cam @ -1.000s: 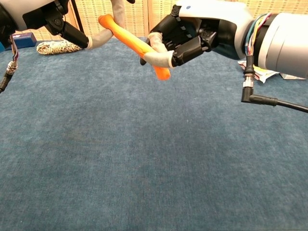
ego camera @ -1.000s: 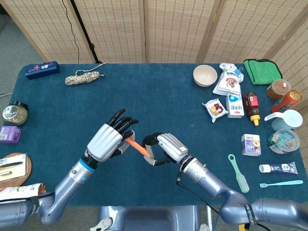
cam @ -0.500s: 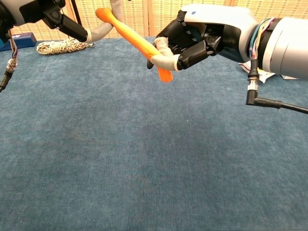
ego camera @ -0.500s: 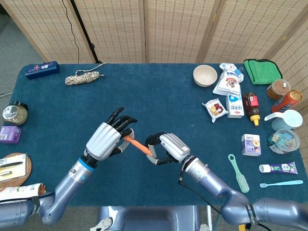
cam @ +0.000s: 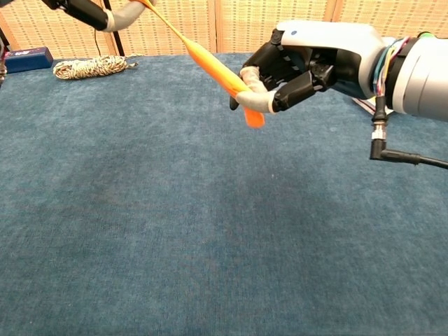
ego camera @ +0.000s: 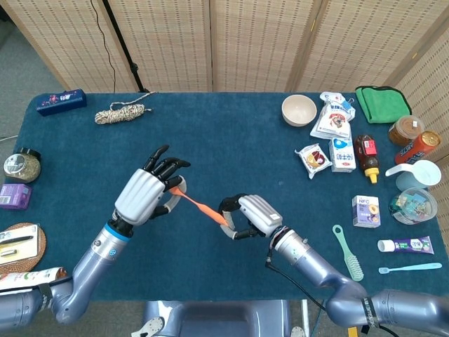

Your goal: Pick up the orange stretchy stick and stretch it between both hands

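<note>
Orange stretchy stick pulled thin above blue table. Gripped at one end by left hand, at the other by right hand.

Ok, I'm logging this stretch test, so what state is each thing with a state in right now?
orange stretchy stick: held off the table, pulled thin between both hands
left hand: grips the stick's upper end
right hand: grips the stick's lower end, tip poking out
rope: bundled, lying on the table
bowl: upright, looks empty
green cloth: folded
</note>
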Controlling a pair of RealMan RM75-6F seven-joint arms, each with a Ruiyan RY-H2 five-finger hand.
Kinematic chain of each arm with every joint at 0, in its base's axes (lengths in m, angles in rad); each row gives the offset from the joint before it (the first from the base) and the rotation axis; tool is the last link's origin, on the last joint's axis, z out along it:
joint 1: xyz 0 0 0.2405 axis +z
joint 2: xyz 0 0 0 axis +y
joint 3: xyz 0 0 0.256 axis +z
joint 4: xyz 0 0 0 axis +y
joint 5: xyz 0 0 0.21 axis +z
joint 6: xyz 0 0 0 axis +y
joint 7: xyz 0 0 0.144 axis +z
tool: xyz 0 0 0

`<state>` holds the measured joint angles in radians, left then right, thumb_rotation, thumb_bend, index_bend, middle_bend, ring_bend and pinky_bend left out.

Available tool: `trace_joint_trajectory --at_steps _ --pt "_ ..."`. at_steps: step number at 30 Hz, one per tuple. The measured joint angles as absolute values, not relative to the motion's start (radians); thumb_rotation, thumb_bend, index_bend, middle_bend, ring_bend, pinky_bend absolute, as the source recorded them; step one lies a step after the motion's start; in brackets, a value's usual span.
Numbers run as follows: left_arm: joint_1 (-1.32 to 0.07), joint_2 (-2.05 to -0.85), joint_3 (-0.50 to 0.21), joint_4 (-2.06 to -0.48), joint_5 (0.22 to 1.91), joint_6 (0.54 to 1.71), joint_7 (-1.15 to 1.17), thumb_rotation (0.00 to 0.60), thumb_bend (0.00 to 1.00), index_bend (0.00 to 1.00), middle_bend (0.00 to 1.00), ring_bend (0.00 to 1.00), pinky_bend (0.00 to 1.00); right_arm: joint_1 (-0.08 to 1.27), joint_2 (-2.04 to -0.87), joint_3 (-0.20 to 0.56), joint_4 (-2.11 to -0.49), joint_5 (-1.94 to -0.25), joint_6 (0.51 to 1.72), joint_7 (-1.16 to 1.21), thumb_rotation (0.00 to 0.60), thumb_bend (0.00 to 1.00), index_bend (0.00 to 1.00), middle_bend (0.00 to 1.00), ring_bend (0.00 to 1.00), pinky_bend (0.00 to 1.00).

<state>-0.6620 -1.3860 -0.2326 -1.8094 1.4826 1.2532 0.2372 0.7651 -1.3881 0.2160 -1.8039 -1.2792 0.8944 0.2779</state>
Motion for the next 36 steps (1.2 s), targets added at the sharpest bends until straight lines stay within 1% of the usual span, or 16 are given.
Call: trace_joint_trajectory --at_steps 18,36 --pt "-0.635 -1.265 -0.280 -1.831 1.455 1.295 0.207 0.600 0.58 0.79 0.27 0.22 0.04 0.736 -1.368 0.193 -1.765 -1.319 0.897 0.329 0.600 0.56 0.73 0.42 0.40 0.27" --pt "-0.599 -1.187 -0.294 -1.788 1.432 1.327 0.168 0.600 0.58 0.79 0.27 0.22 0.04 0.712 -1.348 0.178 -1.771 -1.331 0.913 0.326 0.600 0.56 0.73 0.42 0.40 0.27"
